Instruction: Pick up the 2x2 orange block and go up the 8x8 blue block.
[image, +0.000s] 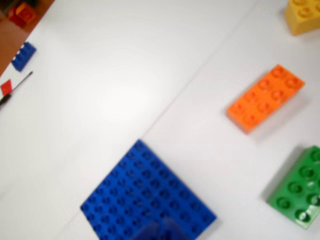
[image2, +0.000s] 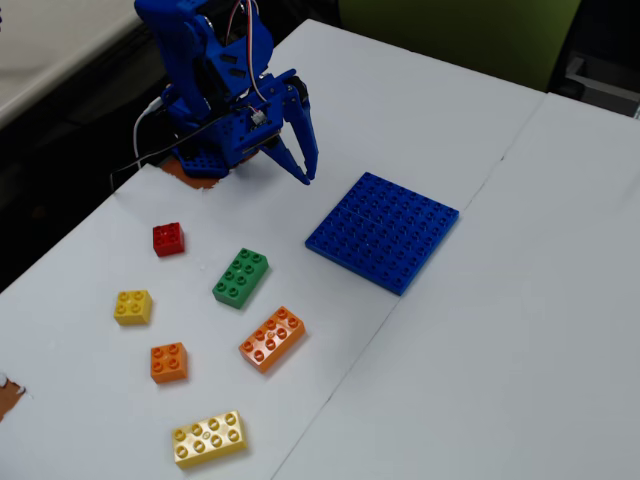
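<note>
Orange four-stud square brick (image2: 169, 362), apparently untouched

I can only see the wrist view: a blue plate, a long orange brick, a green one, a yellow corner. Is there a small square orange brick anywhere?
Observer: Yes. In the fixed view the 2x2 orange block lies on the table, left of the long orange brick.
Operator: Is the claw holding anything?
Observer: No. The gripper hangs empty above the table, left of the 8x8 blue block.
Operator: Any other small bricks I'm missing?
Observer: A red square brick and a yellow square brick lie above the small orange one in that view.
</note>
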